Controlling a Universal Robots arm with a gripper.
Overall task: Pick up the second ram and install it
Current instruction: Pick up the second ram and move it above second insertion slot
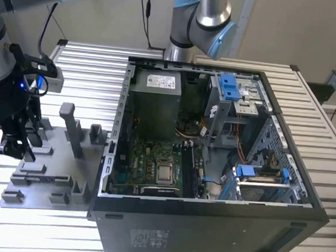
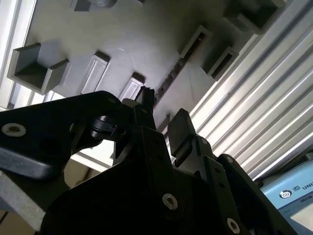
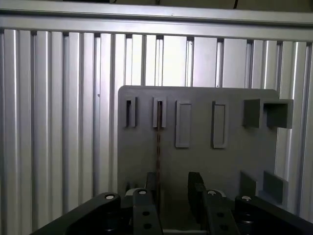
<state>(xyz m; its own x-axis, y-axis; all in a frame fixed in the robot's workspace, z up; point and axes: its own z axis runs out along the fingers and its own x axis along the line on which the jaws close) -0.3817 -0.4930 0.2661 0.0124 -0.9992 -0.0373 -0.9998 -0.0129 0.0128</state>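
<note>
One end of the second ram is hidden. In the first wrist view the thin stick stands on edge in a narrow slot of the grey plate and runs toward the gripper, where its near end disappears behind the dark fingers. The jaws are spread, with a clear gap between them. The stick lies inside that gap, just beside one finger and apart from the other, and it cannot be told whether that finger touches it. In the second wrist view the gripper's black body covers much of the plate.

In the exterior view the arm is cut off by the frame at the exterior view's left. Its wrist points down, and the gripper hangs low over the plate and its holder blocks, beside the open computer case. Another arm stands behind the case with its upper part out of frame.

A white label sits on the power supply, and pale print marks the case's side; both are too small to read.
</note>
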